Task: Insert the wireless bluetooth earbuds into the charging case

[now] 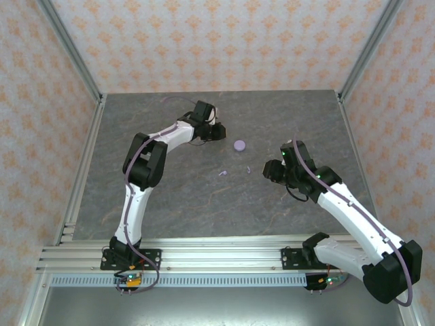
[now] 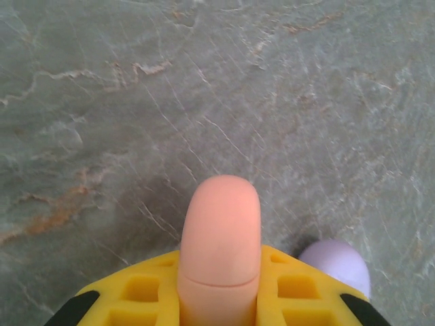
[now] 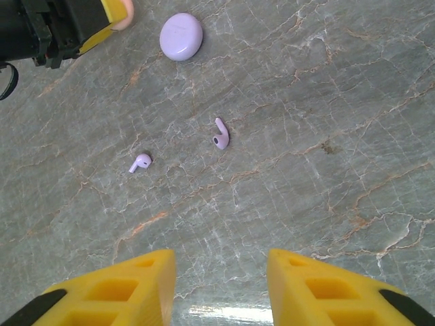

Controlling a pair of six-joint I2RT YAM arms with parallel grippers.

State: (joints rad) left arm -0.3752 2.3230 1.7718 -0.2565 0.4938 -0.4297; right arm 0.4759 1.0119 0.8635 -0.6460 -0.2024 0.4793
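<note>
Two white jointed arms share a grey veined stone-look table (image 1: 170, 204), and the work looks split between them on purpose. The left arm (image 1: 146, 163) stretches far across the surface, elbow raised and forearm angled toward the middle, which puts the left gripper (image 1: 217, 129) low near the far centre. Its yellow fingers (image 2: 160, 265) are clamped on a salmon-pink rounded plastic case (image 2: 219, 238). A seam line suggests this case is closed, and it is probably being kept steady to one side for filling. The right arm (image 1: 353, 210) folds over its base with the wrist tipped downward. The right gripper (image 3: 221, 285) hovers above the table with its jaws partly open and nothing between them, a stance suited to dropping onto something small. Just beside the left gripper, a lilac round plastic case (image 3: 181, 35) lies flat on the table with its lid shut. Nearer the right gripper, apart from that case, lie two lilac stemmed plastic earbuds (image 3: 220, 134). The second earbud (image 3: 140, 162) lies to the left in the right wrist view, and both are loose on the stone, in no case.
</note>
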